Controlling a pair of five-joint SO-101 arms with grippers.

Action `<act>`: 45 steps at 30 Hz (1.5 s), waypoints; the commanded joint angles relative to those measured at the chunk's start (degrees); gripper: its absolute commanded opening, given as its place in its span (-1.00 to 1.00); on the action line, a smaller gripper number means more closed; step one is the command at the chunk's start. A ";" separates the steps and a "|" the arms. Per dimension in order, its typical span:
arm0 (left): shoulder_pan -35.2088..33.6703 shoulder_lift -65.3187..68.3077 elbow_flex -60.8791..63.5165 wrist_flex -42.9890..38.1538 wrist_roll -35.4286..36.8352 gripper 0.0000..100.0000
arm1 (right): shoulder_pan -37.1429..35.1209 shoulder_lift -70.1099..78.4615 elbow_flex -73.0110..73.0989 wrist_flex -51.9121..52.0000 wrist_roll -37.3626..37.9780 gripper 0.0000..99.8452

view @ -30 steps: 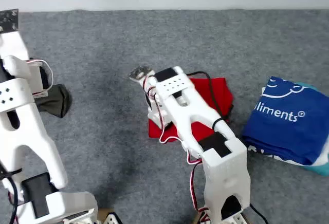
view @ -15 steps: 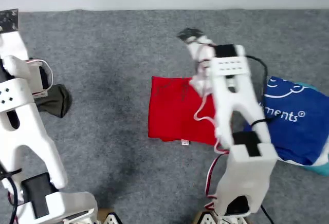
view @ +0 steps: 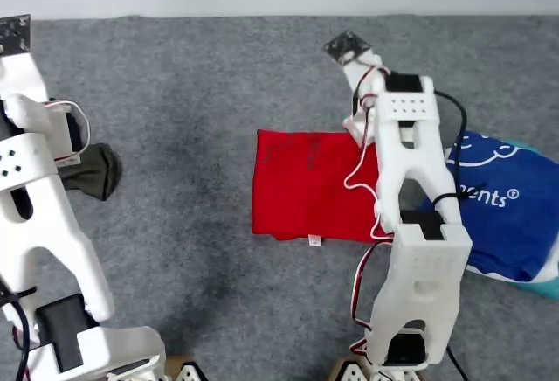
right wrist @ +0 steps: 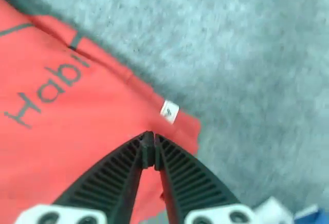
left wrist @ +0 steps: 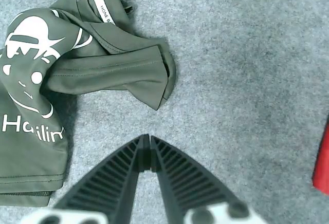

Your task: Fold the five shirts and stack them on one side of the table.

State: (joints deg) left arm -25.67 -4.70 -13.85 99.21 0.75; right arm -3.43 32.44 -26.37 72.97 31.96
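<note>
A red shirt [view: 301, 187] lies folded into a rectangle in the middle of the grey table. My right gripper [right wrist: 149, 143] hangs over its far right corner, fingers shut with nothing between them, close to a small white tag [right wrist: 168, 112]. At the left edge an olive shirt [view: 94, 171] with white print lies crumpled. Beside that olive shirt [left wrist: 61, 75] my left gripper [left wrist: 145, 149] is shut and empty above bare carpet. A folded blue shirt [view: 502, 211] rests at the right on top of a teal one [view: 546, 285].
The right arm [view: 410, 197] stretches from the front edge across the red shirt's right part. The left arm [view: 39, 224] stands along the left side. Grey carpet [view: 192, 75] covers the table; a white wall runs behind it.
The right arm has swung from the red shirt's left side to its far right corner, uncovering the folded shirt. The left arm has stayed still.
</note>
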 commanded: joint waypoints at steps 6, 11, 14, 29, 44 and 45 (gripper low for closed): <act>0.00 -2.20 -0.13 1.23 -0.44 -0.99 | -1.10 -1.80 -13.36 25.10 -21.19 -0.66; 0.00 -2.20 -0.13 1.23 -0.44 -0.99 | -3.74 0.75 -13.45 28.62 -39.47 -0.33; 0.09 -2.20 -0.13 1.23 -0.44 -0.99 | -5.14 4.18 -13.45 28.26 -42.81 -0.29; 0.09 -2.11 -0.04 1.23 -0.44 -0.99 | -5.58 19.12 -13.89 18.77 -44.66 -0.46; 0.09 -2.11 -0.04 1.23 -0.44 -0.99 | -3.03 19.30 -24.00 27.47 -28.13 -0.98; 0.09 -2.11 -0.04 1.23 -0.44 -0.99 | -1.89 19.74 -25.41 27.30 -23.82 -0.98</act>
State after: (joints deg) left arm -25.67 -4.70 -13.67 99.30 0.75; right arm -7.65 52.22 -46.15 99.25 -1.54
